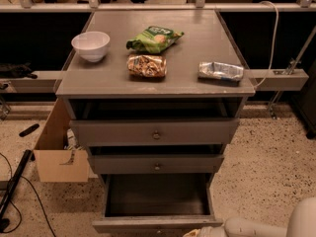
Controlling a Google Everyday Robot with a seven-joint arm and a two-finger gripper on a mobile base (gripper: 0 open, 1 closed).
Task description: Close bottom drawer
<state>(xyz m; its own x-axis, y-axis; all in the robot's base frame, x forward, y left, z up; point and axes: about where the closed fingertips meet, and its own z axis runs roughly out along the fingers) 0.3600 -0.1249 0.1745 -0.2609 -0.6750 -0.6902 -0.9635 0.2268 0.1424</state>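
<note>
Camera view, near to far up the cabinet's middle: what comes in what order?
bottom drawer, pulled open → middle drawer → top drawer → brown snack bag → green bag. The gripper is at the picture's bottom edge, right of centre, by the bottom drawer's front.

Lab-like workspace with speckled floor (261, 177), loose cables (272, 38), cardboard box (61, 165); tool (193, 232) at bottom edge.

The claw (197, 233) sits beside the pulled-out bottom drawer (157, 198).

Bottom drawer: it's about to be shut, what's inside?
The bottom drawer shows only a bare dark floor; the strip just behind its front is hidden. The gripper is at that front's right end.
</note>
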